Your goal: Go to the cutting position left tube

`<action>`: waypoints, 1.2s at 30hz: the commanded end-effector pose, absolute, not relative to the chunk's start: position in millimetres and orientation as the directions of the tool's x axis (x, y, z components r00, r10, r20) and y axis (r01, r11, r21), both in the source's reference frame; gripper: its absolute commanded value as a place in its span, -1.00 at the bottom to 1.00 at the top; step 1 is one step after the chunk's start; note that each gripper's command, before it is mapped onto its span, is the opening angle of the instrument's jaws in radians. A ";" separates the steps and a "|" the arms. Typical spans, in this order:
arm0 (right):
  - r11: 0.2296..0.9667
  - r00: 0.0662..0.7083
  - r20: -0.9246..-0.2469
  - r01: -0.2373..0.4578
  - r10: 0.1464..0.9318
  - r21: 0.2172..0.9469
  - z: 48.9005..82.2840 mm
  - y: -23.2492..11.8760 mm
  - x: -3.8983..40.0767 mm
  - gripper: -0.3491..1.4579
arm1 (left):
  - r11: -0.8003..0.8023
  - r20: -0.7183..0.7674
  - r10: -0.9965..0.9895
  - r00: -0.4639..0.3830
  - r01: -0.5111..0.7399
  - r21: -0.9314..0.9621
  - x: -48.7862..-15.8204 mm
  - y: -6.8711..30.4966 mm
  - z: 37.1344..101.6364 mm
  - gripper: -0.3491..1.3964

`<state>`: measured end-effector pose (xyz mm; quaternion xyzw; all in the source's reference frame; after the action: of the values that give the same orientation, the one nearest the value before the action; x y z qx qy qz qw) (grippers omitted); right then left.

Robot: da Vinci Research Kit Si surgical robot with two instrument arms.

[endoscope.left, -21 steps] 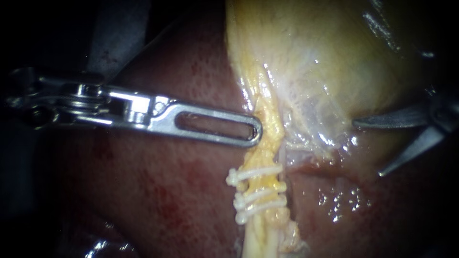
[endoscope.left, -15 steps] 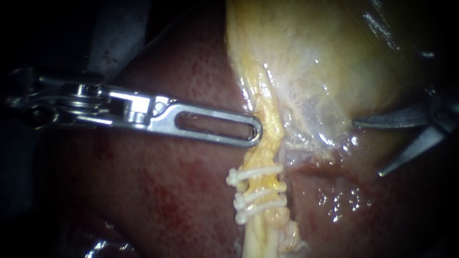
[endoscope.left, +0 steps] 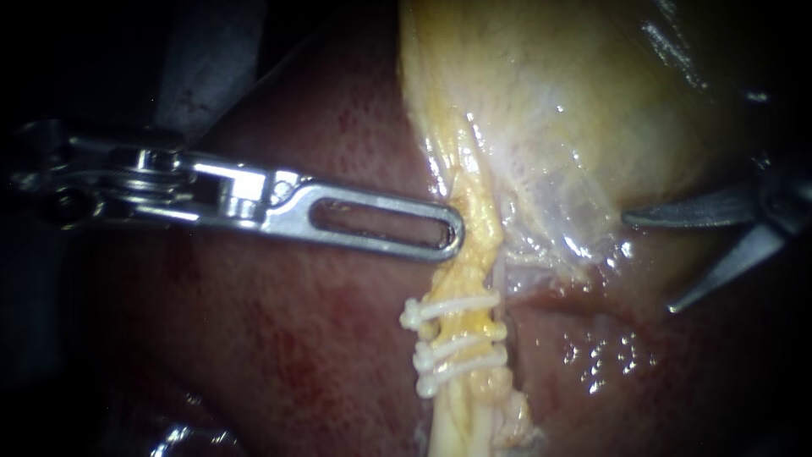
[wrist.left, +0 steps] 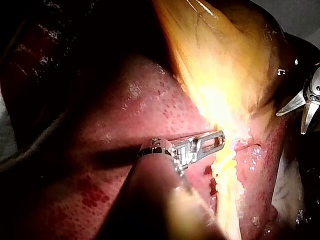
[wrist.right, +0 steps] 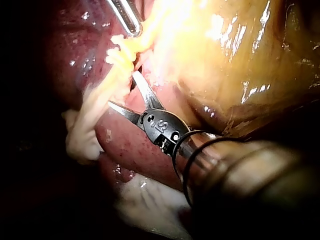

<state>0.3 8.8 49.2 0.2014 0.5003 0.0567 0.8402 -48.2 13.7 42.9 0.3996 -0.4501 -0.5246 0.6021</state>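
seeing almost nothing move, we noted right instrument (endoscope.left: 647, 264) blades stayed wide open, well short of the tube (endoscope.left: 470, 269); left instrument (endoscope.left: 457, 233) jaws stayed pinched on it. approach unfinished.

In the endoscope view light is thrown from the camera's side onto the middle, and the pale yellow gallbladder (endoscope.left: 550, 110) is lit brightest; the margins are left nearly black. White glints are scattered over the dark red liver (endoscope.left: 279, 338). A hard gleam is carried by the slotted silver left instrument (endoscope.left: 452, 230), while the grey two-bladed right instrument (endoscope.left: 650, 264) is half lost in shade. In the left wrist view the yellow tissue strand (wrist.left: 220, 107) is burnt out to white, and a dark shadow (wrist.left: 112, 157) is cast on the liver. Glare streaks are seen on the gallbladder in the right wrist view.
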 end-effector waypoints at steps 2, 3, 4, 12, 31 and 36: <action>0.913 0.493 -0.817 0.105 0.297 0.395 49.3 8.8 0.4 0.94 | 0.131 0.123 -0.991 0.046 0.271 0.954 -48.0 13.6 42.8 -1.00; 0.913 0.491 -0.818 0.104 0.299 0.395 49.3 8.8 0.4 0.96 | 0.131 0.123 -0.991 0.046 0.270 0.954 -47.9 13.6 42.8 -1.00; 0.913 0.491 -0.818 0.103 0.299 0.395 49.3 8.8 0.5 0.96 | 0.131 0.123 -0.991 0.047 0.270 0.954 -47.9 13.6 42.8 -1.00; 0.915 0.492 -0.818 0.097 0.298 0.391 49.7 8.2 1.6 0.96 | 0.135 0.125 -0.991 0.053 0.263 0.955 -46.9 13.9 42.2 -1.00; 0.849 0.501 -0.738 0.009 0.453 0.528 50.9 7.0 4.0 0.88 | 0.117 0.110 -0.993 0.044 0.256 0.959 -44.2 14.3 38.0 -1.00; 0.822 0.563 -0.678 -0.004 0.472 0.569 51.9 6.2 5.2 0.79 | 0.112 0.106 -0.994 0.037 0.258 0.960 -43.2 14.8 37.0 -1.00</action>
<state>5.4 6.1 52.2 0.2646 0.4407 0.1448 0.8454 -43.1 14.8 36.9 0.4077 -0.4515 -0.5274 0.5931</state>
